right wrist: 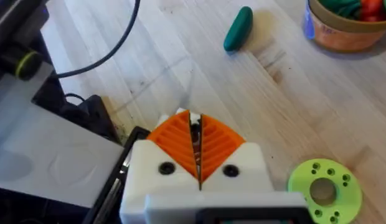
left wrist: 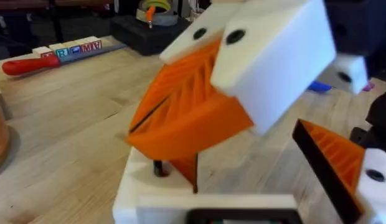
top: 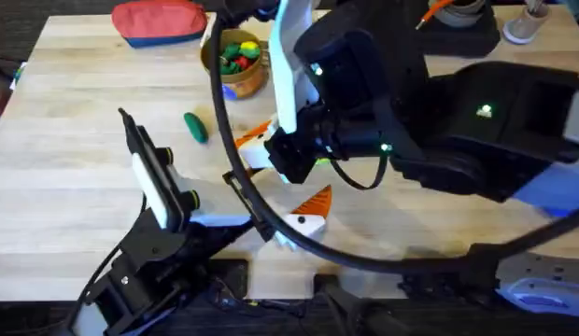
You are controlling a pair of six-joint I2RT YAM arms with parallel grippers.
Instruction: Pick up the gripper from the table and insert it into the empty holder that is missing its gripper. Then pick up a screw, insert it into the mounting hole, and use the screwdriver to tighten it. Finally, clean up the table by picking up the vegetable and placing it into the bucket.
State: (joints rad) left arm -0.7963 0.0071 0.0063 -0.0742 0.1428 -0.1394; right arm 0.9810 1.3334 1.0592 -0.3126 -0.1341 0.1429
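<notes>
**Overhead:** The right arm reaches across the middle of the desk (top: 65, 187), and its bulk hides most of the work under it. The right hand (top: 271, 154) is low over a scrap of orange and white. The vegetable (top: 195, 126) lies loose to the left, apart from the bucket (top: 245, 87) at the far side, which already holds toys. The vegetable looks light and rounded, so it may roll. A grip across its middle would suit.

**Left wrist:** The left hand (left wrist: 249, 174) stands open. On its left is the plain white holder (left wrist: 134, 186), and on its right a white block bearing an orange wedge (left wrist: 342, 158). A thin orange edge, probably the gripper piece (left wrist: 187, 169), touches the top of the holder. It runs straight into the right hand's own orange pads above it, so where one ends and the other begins cannot be told. A dark spot (left wrist: 159, 168) on the holder may be the mounting hole or a screw. The gripper piece looks like small, stiff, light plastic. Its ribbed face should give purchase and its smooth flanks may slip. It is best held by the flanks, with the base left free to seat. A red-handled screwdriver (left wrist: 31, 64) lies far off.

**Right wrist:** The right hand is closed, its orange pads (right wrist: 221, 143) pressed together. Something dark sits at the seam, too small to identify. The holder is hidden beneath. The vegetable (right wrist: 238, 28) and the bucket (right wrist: 342, 38) lie beyond, and a green disc (right wrist: 322, 183) lies nearby.
</notes>
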